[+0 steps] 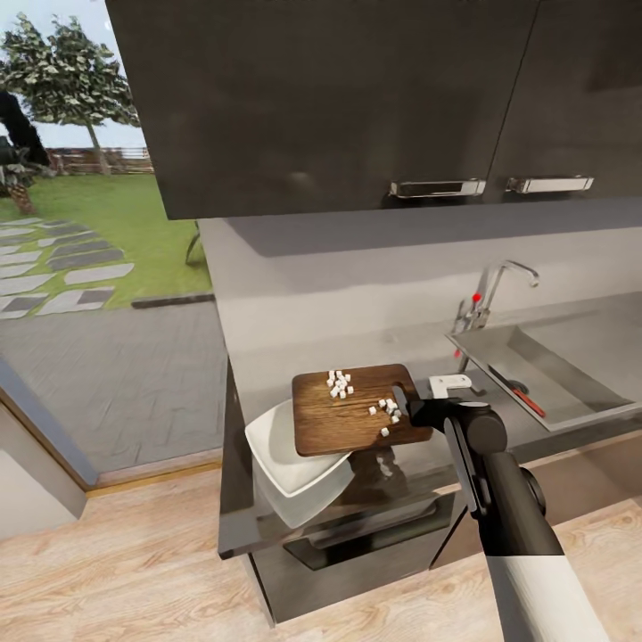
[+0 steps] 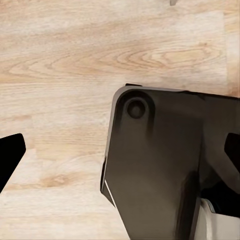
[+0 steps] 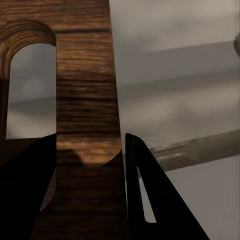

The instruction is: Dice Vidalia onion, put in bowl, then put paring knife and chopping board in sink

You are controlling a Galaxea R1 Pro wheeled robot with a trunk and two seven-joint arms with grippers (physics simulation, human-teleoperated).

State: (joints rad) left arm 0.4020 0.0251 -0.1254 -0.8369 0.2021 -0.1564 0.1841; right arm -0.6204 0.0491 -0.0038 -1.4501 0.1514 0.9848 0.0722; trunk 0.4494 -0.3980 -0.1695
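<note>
The dark-brown chopping board [image 1: 352,419] hangs slightly tilted over the white square bowl [image 1: 285,464], and covers the bowl's right part. Tiny white cubes of diced onion [image 1: 340,383] lie on the board in two small clusters. My right gripper [image 1: 406,406] is shut on the board's slotted handle end [image 3: 85,100], one finger through the slot, the other against the outer edge. The paring knife [image 1: 520,392], with its red handle, lies in the sink [image 1: 580,392]. My left gripper [image 2: 120,150] is open, its fingers [image 2: 10,157] wide apart over the wooden floor.
The bowl sits on the grey countertop [image 1: 241,508] near its front left corner. The chrome tap [image 1: 490,294] with a red knob stands behind the sink. Dark wall cabinets [image 1: 357,98] hang overhead. A dark part of my base [image 2: 160,165] is below the left gripper.
</note>
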